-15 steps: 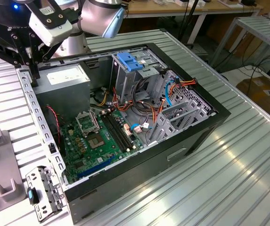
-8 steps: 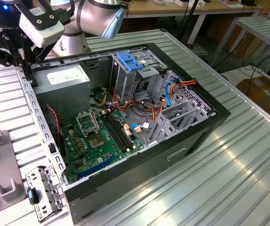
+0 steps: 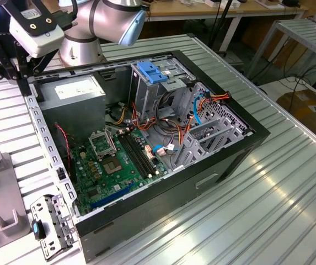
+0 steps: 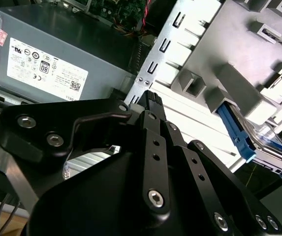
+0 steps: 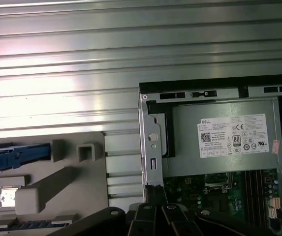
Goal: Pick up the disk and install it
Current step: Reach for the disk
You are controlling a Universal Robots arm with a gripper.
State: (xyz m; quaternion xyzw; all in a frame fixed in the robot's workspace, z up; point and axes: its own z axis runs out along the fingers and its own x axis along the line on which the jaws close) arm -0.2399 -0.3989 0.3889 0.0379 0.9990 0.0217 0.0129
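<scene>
On the ribbed aluminium table [image 3: 290,187], the open computer case [image 3: 146,212] lies on its side, with the power supply [image 5: 229,137] at the corner nearest your arm. Just beside that corner sits a grey holder [image 5: 81,196]. The disk [image 5: 17,156] rests in it, blue carrier showing, not yet picked. Your gripper [image 4: 150,98] hangs over the case's perforated rim [image 5: 149,142], fingers [image 4: 155,115] pressed together, holding nothing. Risk, as judged: tips this near the rim could snag it on a sideways move, and closed fingers would butt the carrier, not straddle it.
</scene>
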